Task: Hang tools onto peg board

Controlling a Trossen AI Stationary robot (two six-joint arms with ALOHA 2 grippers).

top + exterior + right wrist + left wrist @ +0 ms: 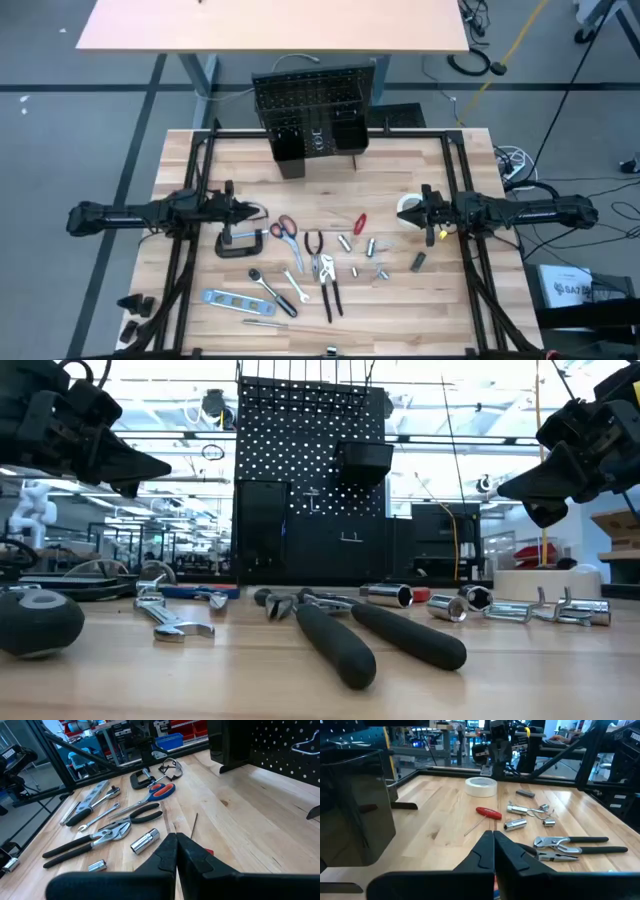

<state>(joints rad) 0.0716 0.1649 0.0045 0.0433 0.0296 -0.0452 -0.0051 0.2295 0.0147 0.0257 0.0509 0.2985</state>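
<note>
Wooden table (400,300) carries it all: the peg board (312,105) stands at the far edge. Nearer than it lie the C-clamp (240,243), scissors (284,229), screwdriver (359,223), pliers (328,285), level (235,300) and tape roll (408,212).

The peg board (312,108) is viewed from overhead, and level across the tabletop (520,680) nearby. Wrist views face inward past it; pliers (570,845) are shared.

Both arms are held level and stretched inward from opposite sides. The left gripper (262,212) and right gripper (403,213) are closed, nothing held.
</note>
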